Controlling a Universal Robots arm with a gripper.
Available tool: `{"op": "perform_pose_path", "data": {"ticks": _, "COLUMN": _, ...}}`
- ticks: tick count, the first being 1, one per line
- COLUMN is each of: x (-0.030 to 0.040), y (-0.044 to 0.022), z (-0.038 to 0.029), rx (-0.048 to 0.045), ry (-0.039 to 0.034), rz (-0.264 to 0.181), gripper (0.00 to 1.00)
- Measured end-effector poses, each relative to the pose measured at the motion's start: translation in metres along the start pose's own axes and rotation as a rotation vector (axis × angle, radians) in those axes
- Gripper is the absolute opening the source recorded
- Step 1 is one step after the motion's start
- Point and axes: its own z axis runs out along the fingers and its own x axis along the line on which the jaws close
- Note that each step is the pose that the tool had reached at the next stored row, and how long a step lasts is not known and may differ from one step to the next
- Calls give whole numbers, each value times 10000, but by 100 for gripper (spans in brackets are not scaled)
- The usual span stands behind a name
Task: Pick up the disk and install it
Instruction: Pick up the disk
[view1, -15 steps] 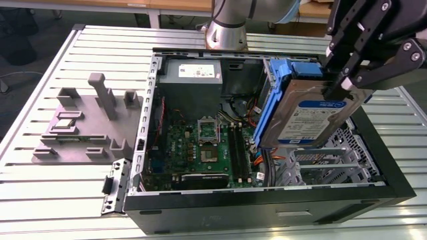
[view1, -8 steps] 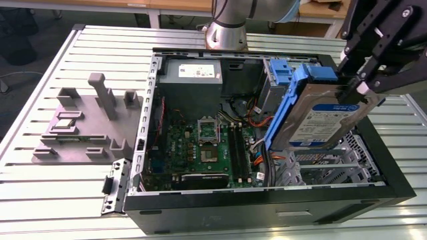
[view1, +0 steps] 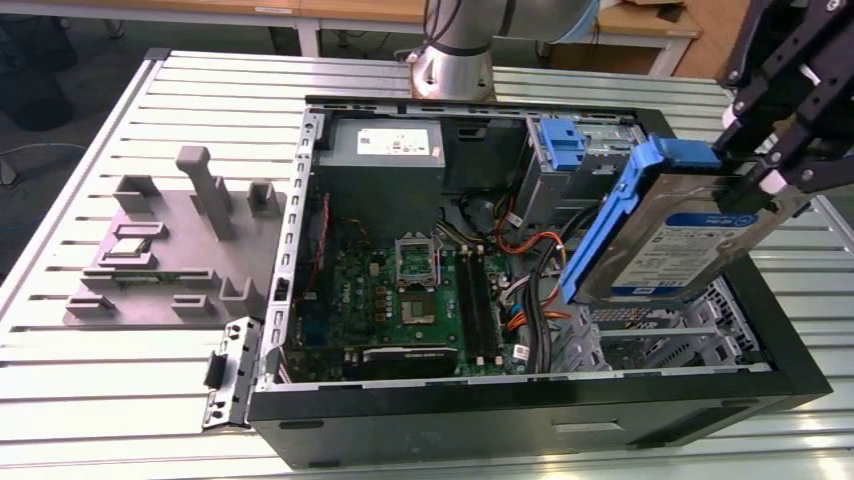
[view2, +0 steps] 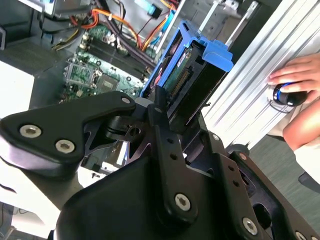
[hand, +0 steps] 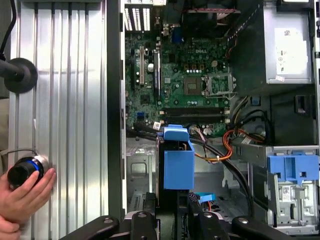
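The disk, a silver hard drive with a white-and-blue label in a blue plastic carrier, hangs tilted above the metal drive cage at the exterior view's right side of the open computer case. My gripper is shut on its upper end. In the second wrist view the disk juts out from between the black fingers of my gripper. The first wrist view has the disk edge-on as a blue block, held by my gripper over the cage floor.
An upright blue bracket is fixed to the cage behind the disk. Inside the case lie the motherboard, orange cables and the power supply. A grey fixture sits on the slatted table. A person's hand holds a knob beside the case.
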Motion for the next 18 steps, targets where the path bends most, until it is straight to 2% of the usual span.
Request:
{"op": "perform_pose_path", "data": {"ticks": 3, "x": -1, "y": -55, "z": 1, "rx": 0, "ry": -1, "rz": 0, "gripper": 35}}
{"op": "perform_pose_path", "data": {"ticks": 18, "x": 0, "y": -65, "z": 32, "rx": 0, "ry": 1, "rz": -1, "gripper": 35}}
